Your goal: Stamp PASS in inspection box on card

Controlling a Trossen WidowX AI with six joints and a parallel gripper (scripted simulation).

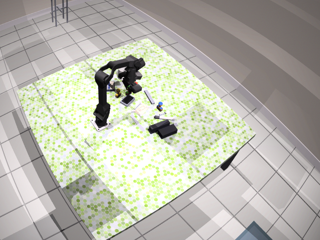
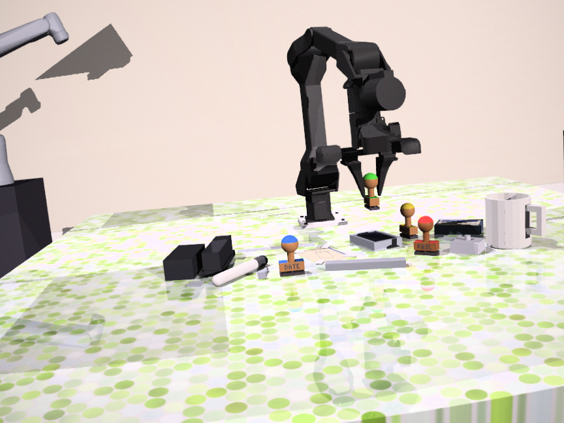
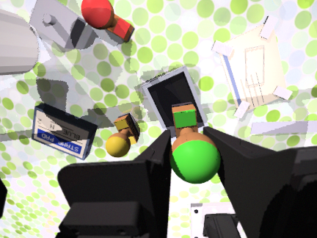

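My gripper (image 2: 371, 194) (image 3: 186, 133) is shut on the green-topped wooden stamp (image 2: 371, 183) (image 3: 195, 161), which hangs upright. Its foot is clear above the open ink pad (image 1: 127, 100) (image 2: 364, 242) (image 3: 165, 77), a grey tray with a black surface. No lettering is readable on the held stamp, and its underside is hidden. The cream card (image 1: 140, 109) (image 3: 273, 70) lies beside the pad, with white pieces at its corners. The outlined box (image 3: 246, 61) on it shows thin dark lines at its lower end.
A yellow-topped stamp (image 2: 407, 210) (image 3: 118, 145), red FAIL stamp (image 2: 425, 225) (image 3: 97, 11), stamp-pad tin (image 3: 60, 136), grey block (image 3: 55, 24) and mug (image 2: 508, 220) stand around the pad. A grey bar (image 2: 365, 264), blue DATE stamp (image 2: 290, 244), marker (image 2: 237, 272) and black blocks (image 2: 183, 262) lie around the card.
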